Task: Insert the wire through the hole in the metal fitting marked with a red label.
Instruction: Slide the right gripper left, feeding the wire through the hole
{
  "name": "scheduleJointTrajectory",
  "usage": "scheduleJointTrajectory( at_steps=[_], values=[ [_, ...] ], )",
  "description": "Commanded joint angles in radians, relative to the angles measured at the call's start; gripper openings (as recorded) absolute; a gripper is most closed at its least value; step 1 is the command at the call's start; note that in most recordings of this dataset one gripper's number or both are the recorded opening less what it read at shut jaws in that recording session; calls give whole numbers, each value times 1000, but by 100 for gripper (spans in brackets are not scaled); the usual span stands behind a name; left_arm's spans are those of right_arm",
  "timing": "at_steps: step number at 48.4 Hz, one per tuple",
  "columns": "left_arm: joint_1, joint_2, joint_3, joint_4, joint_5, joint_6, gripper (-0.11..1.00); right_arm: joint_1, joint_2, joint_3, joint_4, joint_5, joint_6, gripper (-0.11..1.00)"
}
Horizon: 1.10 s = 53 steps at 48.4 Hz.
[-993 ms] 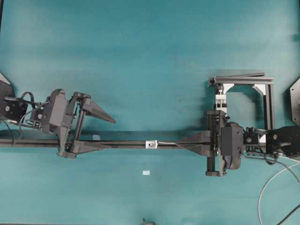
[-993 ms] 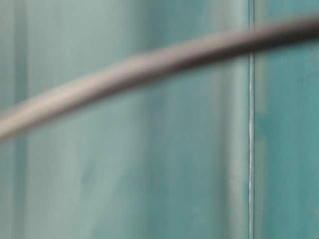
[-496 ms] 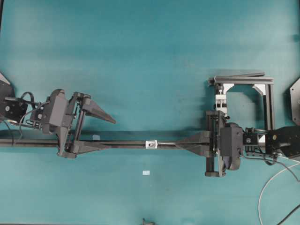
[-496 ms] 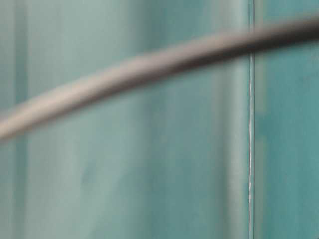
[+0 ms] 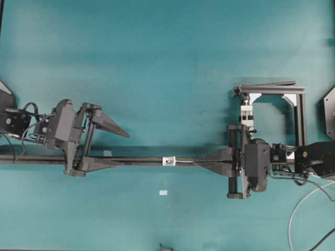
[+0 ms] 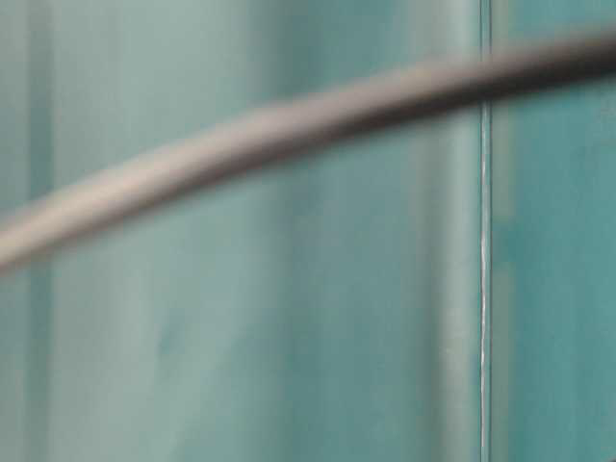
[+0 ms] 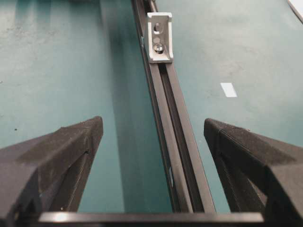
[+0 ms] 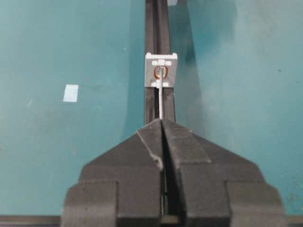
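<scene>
Steel wire [image 8: 161, 97], clamped in right gripper [image 8: 162, 124], advanced slightly toward 9 o'clock overhead, tip at hole [image 8: 161, 72] of metal fitting [image 8: 161, 70]; insertion starting; left gripper [image 7: 151, 137] agape.

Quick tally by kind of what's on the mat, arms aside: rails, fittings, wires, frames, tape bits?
Black rail: 1
Metal fitting: 1
Wire: 1
Black clamp frame: 1
Pale rectangles: 2
Pale-grey cable: 1
Total: 7

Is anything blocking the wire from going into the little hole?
No, nothing visible blocks it. The right gripper pinches the wire, which runs straight along the rail to the red-ringed hole in the fitting. Its tip is already at the hole.
</scene>
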Motion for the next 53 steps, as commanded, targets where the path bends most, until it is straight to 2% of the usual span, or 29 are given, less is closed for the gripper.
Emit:
scheduleJointTrajectory(
  at_steps=[1,14,45,53],
  values=[
    [-6,-23,-9,3,-5,2,74,-6,-28,-15,-3,-6,2,-1],
    [-6,-23,-15,3,-3,2,74,-29,6,-41,-3,-6,0,-1],
    [-5,-21,-32,3,38,-2,73,-78,57,-117,-94,14,0,-1],
    [-6,-21,-32,3,43,-3,63,-86,67,-132,-109,26,0,-1]
  ],
)
